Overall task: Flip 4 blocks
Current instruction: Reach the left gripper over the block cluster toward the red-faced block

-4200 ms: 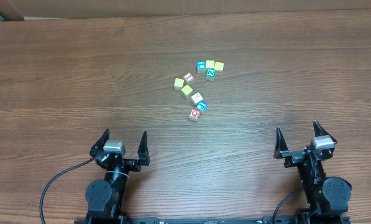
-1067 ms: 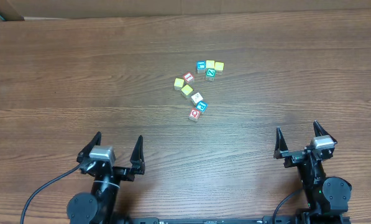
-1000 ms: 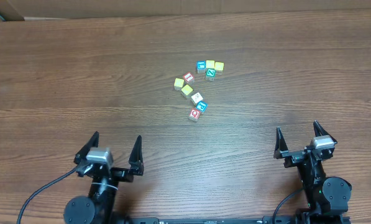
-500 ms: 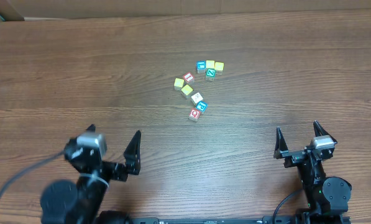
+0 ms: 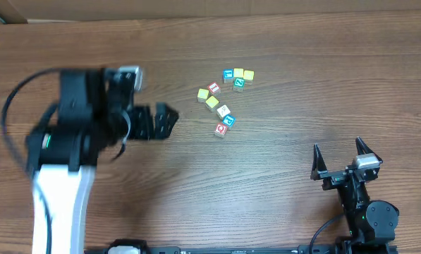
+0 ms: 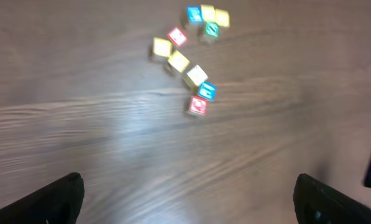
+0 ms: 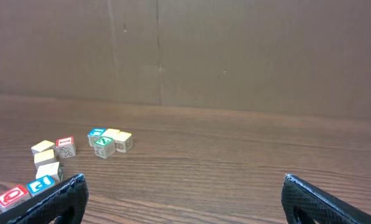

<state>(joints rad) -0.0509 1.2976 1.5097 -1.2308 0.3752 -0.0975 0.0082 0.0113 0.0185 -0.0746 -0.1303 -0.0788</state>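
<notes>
A lab test bench: wood-grain table (image 5: 266, 183) walled by cardboard (image 7: 235, 50).

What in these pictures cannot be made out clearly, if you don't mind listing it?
Left tool: overhead view, blurred, finger outline unclear.
Blocks: left wrist view, blurred, letters unreadable.
Pale block: overhead view, its mark is too small to read.
Right tool: right wrist view, only fingertips show; the bottom edge cuts off the rest.

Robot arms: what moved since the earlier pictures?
The left arm rose from its parked spot at the near edge and swung out toward the blocks, jaws open, holding nothing. The right arm stayed parked with its jaws open, and none of the blocks shifted.
</notes>
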